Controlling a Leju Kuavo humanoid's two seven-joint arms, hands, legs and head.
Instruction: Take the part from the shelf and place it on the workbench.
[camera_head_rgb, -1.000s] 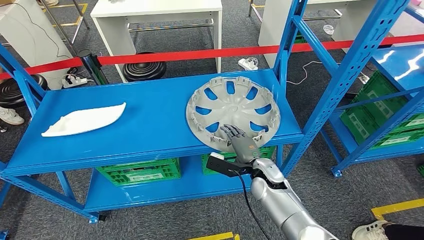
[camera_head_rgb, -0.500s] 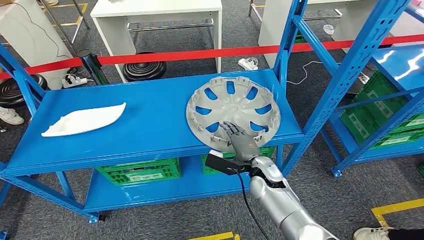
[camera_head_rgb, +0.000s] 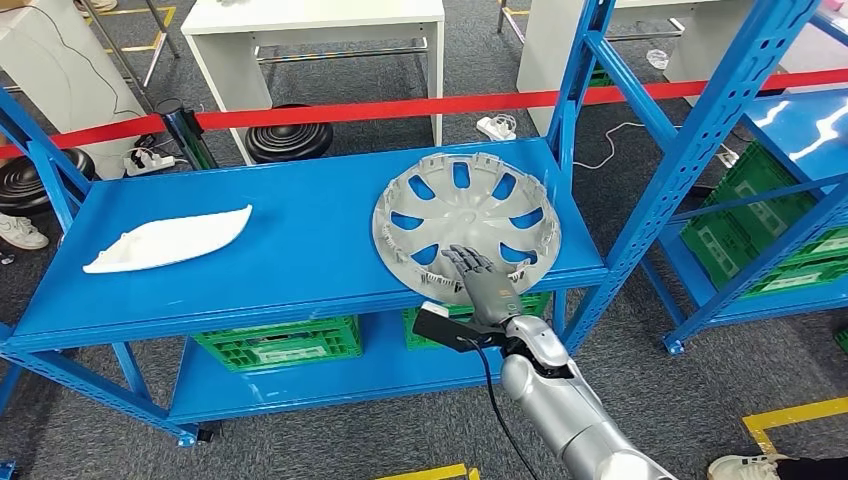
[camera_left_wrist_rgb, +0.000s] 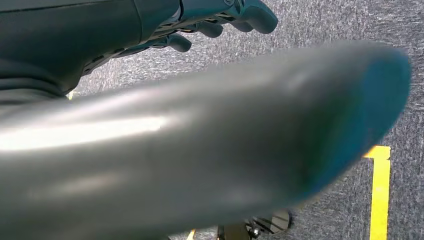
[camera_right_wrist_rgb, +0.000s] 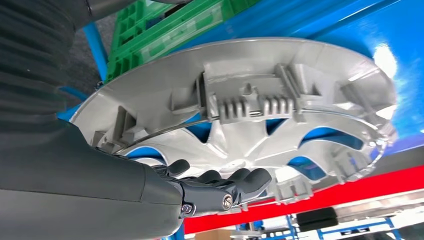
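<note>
two blue shelf units: main shelf (camera_head_rgb: 300, 250) in front, second (camera_head_rgb: 800, 130) to right. grey wheel cover (camera_head_rgb: 466, 222) inner face up on main shelf, near edge overhanging front. right hand (camera_head_rgb: 480, 282), fingers straight and close together, over cover's near rim; hold unclear. white curved panel (camera_head_rgb: 168, 238) well apart to left. left hand (camera_left_wrist_rgb: 220, 20), fingers curled, above grey carpet (camera_left_wrist_rgb: 350, 30). green crates (camera_head_rgb: 280, 340) on lower level. red barrier tape (camera_head_rgb: 400, 105) behind; white tables (camera_head_rgb: 320, 30) beyond.
</note>
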